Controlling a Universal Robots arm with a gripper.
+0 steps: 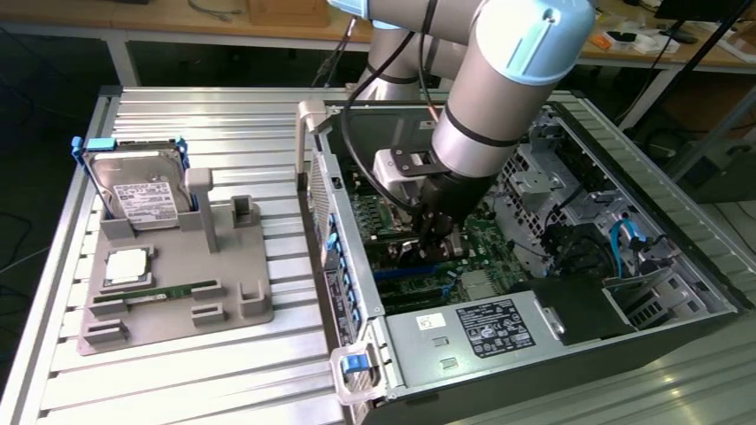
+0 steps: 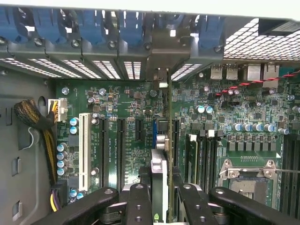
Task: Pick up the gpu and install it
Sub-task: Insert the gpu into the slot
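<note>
My gripper [image 1: 426, 241] reaches down into the open computer case [image 1: 661, 204], over the green motherboard [image 1: 479, 239]. In the wrist view, the gripper [image 2: 161, 190] is shut on the gpu [image 2: 162, 140], a thin card seen edge-on. The card stands upright between two black expansion slots and runs up to the metal bracket [image 2: 161, 77] at the case's rear wall. Its lower edge sits close to the board; whether it is seated in a slot I cannot tell. The gripper mostly hides the card in the exterior view.
A grey holder [image 1: 177, 305] on the exterior view's left carries the hard drive [image 1: 140, 184] in its blue frame, a green memory stick [image 1: 172, 289] and a processor [image 1: 127, 266]. Inside the case are a white slot [image 2: 84, 150], a cable bundle [image 2: 35, 119], the processor socket [image 2: 246, 180] and the power supply [image 1: 490, 323].
</note>
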